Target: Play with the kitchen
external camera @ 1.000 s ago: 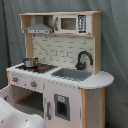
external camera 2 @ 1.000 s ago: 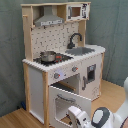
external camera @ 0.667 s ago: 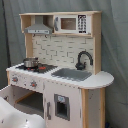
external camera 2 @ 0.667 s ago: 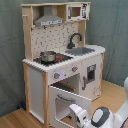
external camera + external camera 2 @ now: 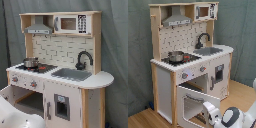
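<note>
The kitchen (image 5: 60, 70), white panels and pale wood, stands on the wooden floor (image 5: 143, 119) with its oven door (image 5: 195, 102) swung down. The gripper (image 5: 212, 114) hovers low beside that door; whether it is open or closed cannot be told.

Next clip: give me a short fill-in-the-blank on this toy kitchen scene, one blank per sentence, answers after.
1. On the kitchen's stovetop sits a small metal ____.
2. In the second exterior view the oven door hangs ____.
3. The black faucet arches over the ____.
4. The microwave sits on the top shelf beside the ____.

Missing words: pot; open; sink; hood
</note>
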Controlling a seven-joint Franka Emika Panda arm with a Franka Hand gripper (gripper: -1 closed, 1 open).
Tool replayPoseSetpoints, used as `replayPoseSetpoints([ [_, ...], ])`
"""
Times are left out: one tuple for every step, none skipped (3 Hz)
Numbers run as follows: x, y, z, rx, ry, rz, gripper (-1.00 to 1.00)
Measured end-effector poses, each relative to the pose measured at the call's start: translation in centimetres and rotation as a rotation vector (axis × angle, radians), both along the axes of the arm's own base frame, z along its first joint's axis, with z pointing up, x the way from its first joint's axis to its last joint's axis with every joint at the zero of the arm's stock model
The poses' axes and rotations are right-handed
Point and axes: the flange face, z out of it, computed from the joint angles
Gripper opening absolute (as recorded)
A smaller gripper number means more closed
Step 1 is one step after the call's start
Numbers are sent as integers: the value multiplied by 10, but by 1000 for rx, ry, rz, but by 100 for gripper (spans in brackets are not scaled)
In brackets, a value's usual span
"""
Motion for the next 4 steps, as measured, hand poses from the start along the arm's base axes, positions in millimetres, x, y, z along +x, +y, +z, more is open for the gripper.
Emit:
replayPoseSetpoints([
  [6,-23,3,17,2,-37,-100],
  [12,-49,10,18,-5,-81,-100],
  [20,-77,8,26,-15,-120,-100],
  [47,-106,9,48,-58,-176,-100],
])
